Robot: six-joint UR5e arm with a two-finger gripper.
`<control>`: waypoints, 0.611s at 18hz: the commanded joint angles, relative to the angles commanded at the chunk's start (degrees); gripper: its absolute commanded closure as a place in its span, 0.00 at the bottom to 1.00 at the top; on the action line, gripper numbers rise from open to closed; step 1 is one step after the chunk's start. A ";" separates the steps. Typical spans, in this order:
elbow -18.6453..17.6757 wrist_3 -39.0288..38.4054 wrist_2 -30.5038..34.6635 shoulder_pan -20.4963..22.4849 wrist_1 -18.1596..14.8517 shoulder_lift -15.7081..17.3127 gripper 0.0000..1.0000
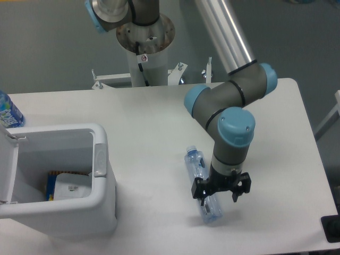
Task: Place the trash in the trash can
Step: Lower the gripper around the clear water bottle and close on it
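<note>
The trash in view is a slim clear plastic bottle (200, 178) with a bluish cap, lying on the white table with its cap end pointing away. My gripper (217, 194) is open and low over the bottle's near half. One finger overlaps the bottle and the other stands off to the right of it. The bottle's near end (211, 212) pokes out below the gripper. The trash can (101, 159) is a boxy white bin at the front left with its lid flipped open. A flat white wrapper (71, 187) lies inside it.
A yellow-and-blue packet (51, 183) lies in the bin beside the wrapper. A bottle with a bright blue label (8, 111) stands at the table's far left edge. The arm's base column (144, 40) rises behind the table. A black object (332, 228) sits at the front right corner.
</note>
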 joint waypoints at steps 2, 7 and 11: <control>-0.18 -0.44 0.00 -0.61 0.00 -0.35 0.00; 0.62 -1.14 0.44 -1.49 0.87 -2.46 0.00; 0.53 -1.06 2.10 -1.58 1.05 -2.99 0.00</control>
